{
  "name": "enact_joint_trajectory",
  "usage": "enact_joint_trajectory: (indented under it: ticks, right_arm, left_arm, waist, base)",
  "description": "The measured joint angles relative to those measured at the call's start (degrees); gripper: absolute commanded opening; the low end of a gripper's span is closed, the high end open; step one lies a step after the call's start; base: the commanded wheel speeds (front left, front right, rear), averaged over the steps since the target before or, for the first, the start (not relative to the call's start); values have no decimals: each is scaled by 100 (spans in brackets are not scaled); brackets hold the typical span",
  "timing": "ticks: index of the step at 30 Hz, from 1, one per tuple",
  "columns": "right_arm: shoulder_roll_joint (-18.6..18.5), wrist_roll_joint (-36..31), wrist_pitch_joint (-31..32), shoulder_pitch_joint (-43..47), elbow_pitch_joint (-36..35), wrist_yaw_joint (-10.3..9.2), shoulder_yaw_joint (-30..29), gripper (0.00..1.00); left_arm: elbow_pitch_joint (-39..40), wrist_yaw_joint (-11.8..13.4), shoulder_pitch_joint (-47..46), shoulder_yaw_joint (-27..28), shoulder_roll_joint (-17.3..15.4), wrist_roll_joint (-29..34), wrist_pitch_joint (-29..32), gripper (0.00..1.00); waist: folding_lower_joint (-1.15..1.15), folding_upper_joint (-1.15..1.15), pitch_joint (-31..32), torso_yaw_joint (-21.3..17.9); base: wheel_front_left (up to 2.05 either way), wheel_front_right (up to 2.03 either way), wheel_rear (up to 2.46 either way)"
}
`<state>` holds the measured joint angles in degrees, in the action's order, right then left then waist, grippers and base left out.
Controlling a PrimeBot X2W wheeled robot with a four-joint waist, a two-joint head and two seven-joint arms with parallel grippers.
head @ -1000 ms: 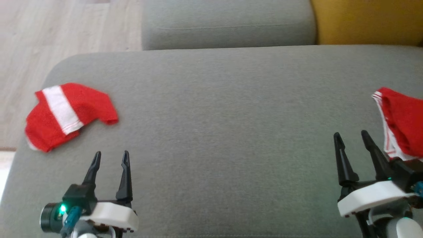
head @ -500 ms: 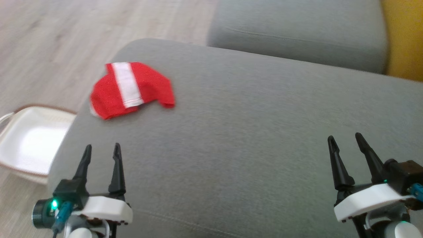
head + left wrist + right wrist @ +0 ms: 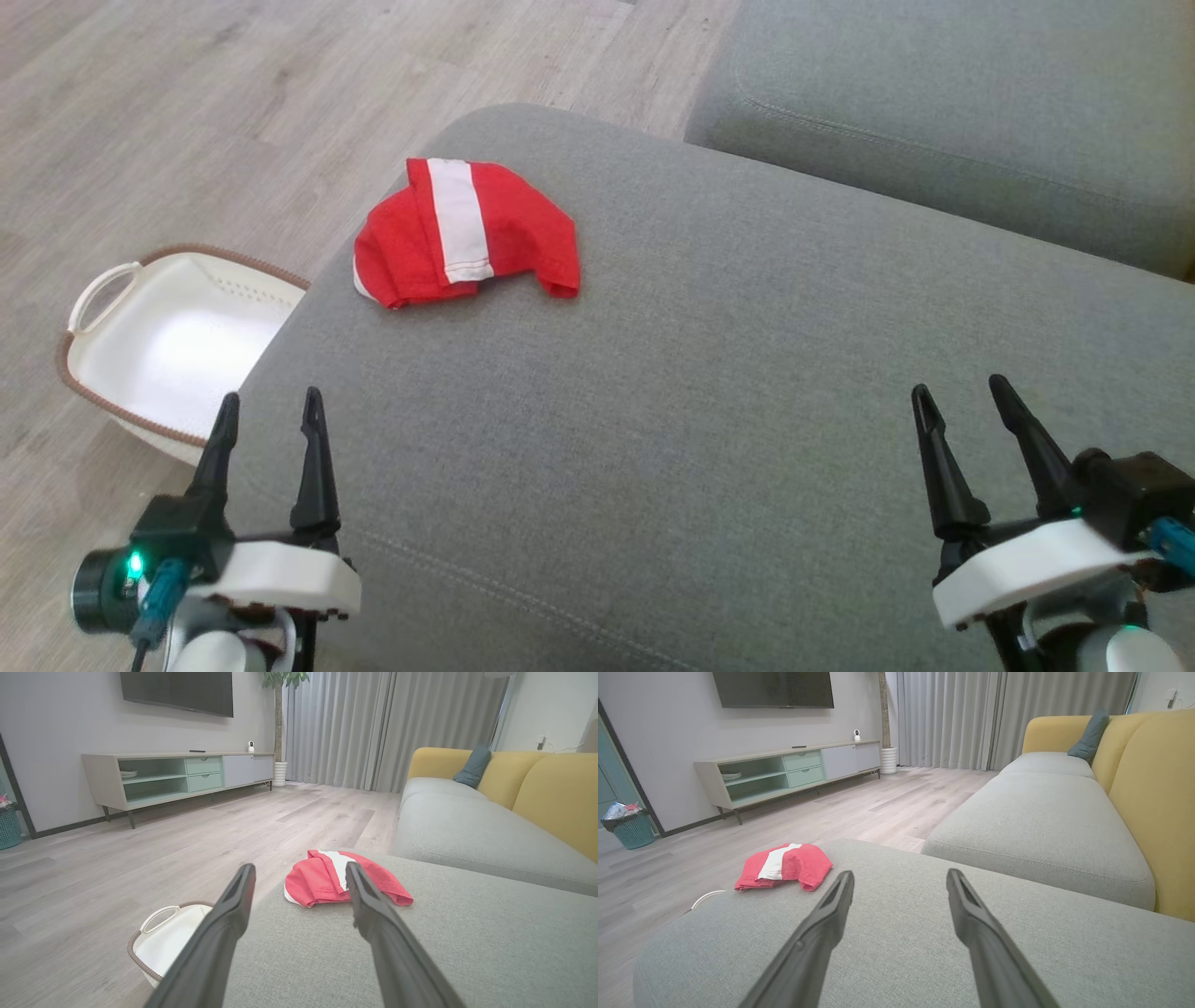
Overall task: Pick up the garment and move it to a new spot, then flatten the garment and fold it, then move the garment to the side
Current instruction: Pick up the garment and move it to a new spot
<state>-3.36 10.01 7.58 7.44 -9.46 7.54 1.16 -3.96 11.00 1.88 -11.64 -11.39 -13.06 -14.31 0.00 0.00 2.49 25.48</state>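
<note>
A crumpled red garment (image 3: 467, 233) with a white stripe lies near the far left corner of the grey cushion (image 3: 709, 373). It also lies ahead in the left wrist view, the garment (image 3: 322, 882) beyond my fingers, and at the left in the right wrist view, the garment (image 3: 784, 865). My left gripper (image 3: 269, 411) hovers open over the cushion's near left edge, well short of the garment. My right gripper (image 3: 962, 397) is open at the near right, with nothing between its fingers.
A white basket (image 3: 168, 345) with a brown rim stands on the wooden floor (image 3: 187, 112) just left of the cushion. A second grey seat cushion (image 3: 952, 112) lies behind. A yellow sofa back (image 3: 1153, 788) rises at the right; a TV cabinet (image 3: 177, 774) stands across the room.
The head camera has turned left: the garment now sits nearer the picture's middle, the basket has come into view, and a second red garment at the right edge has left the picture. Both grippers stay open.
</note>
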Motion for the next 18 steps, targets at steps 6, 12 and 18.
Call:
enact_joint_trajectory:
  ticks: [6, 12, 18]
  right_arm:
    - [34, -1, 0, 12, -15, 0, 0, 100]
    - [38, -1, 2, 12, -55, 0, -1, 100]
    - [38, -52, 52, 6, -121, 0, -10, 100]
  left_arm:
    - [-27, -24, 1, 66, 3, 65, 0, 100]
    - [-43, -43, -3, 109, 51, 89, 0, 100]
    - [-49, -92, -142, 148, 89, 138, 0, 100]
  waist:
    - [0, 0, -31, 41]
    - [0, 0, -110, 38]
    - [0, 0, -249, 43]
  base:
    - [0, 0, 0]
    - [0, 0, 0]
    - [0, 0, 0]
